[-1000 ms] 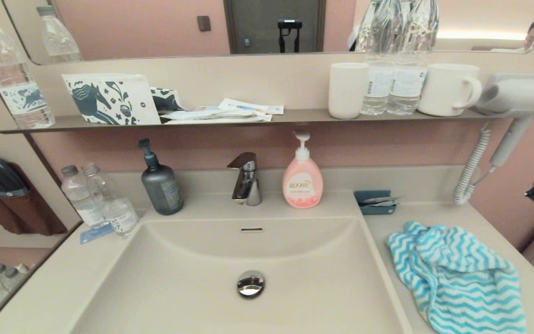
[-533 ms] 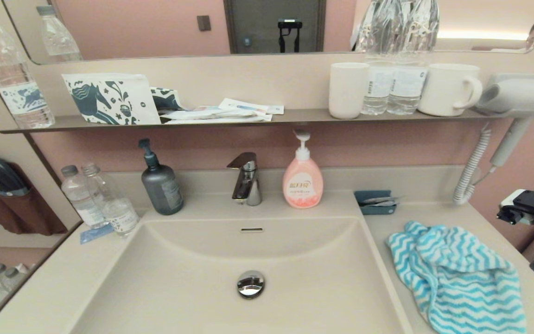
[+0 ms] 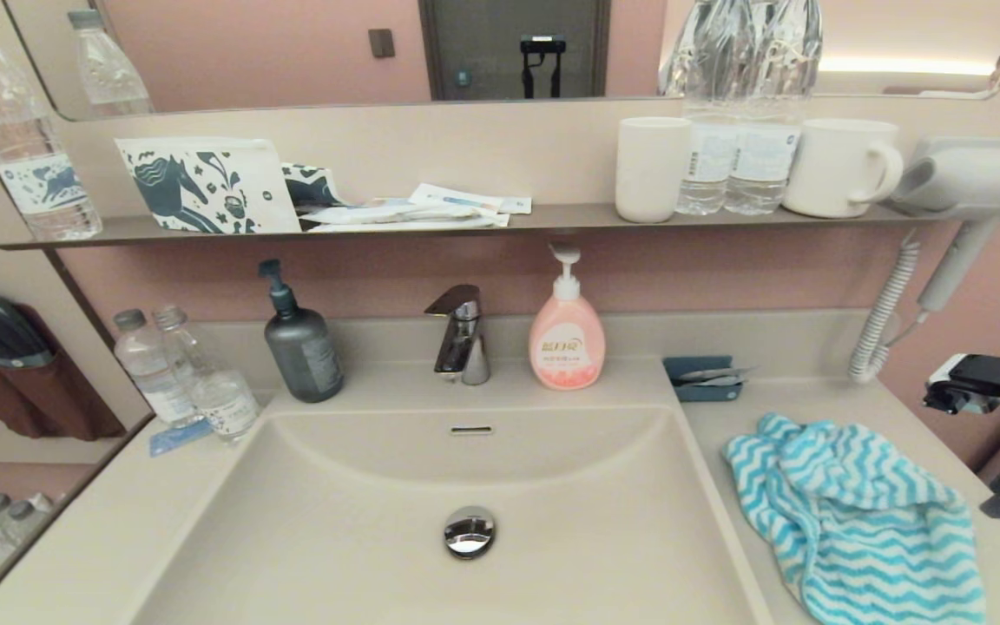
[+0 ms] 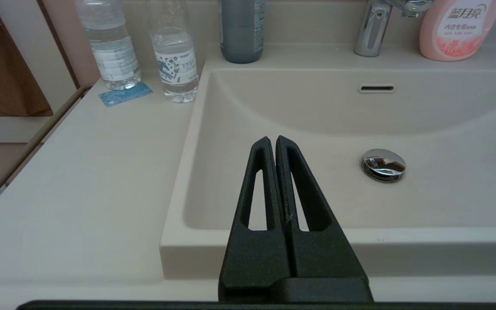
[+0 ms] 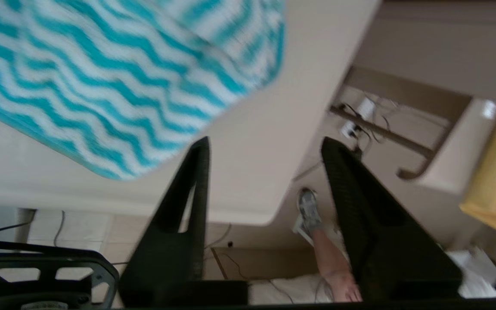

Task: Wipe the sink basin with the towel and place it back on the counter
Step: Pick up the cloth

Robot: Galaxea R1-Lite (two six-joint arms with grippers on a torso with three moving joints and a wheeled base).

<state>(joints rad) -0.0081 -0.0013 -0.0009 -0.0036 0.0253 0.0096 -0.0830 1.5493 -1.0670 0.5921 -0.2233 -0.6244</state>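
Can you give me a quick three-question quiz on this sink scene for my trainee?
1. True or false: the towel lies inside the sink basin.
2. Which gripper is open? A) left gripper B) right gripper
3. Fill in: the pink soap bottle stands beside the ____.

Key: 1 false, it lies on the counter; 2 B; 3 faucet.
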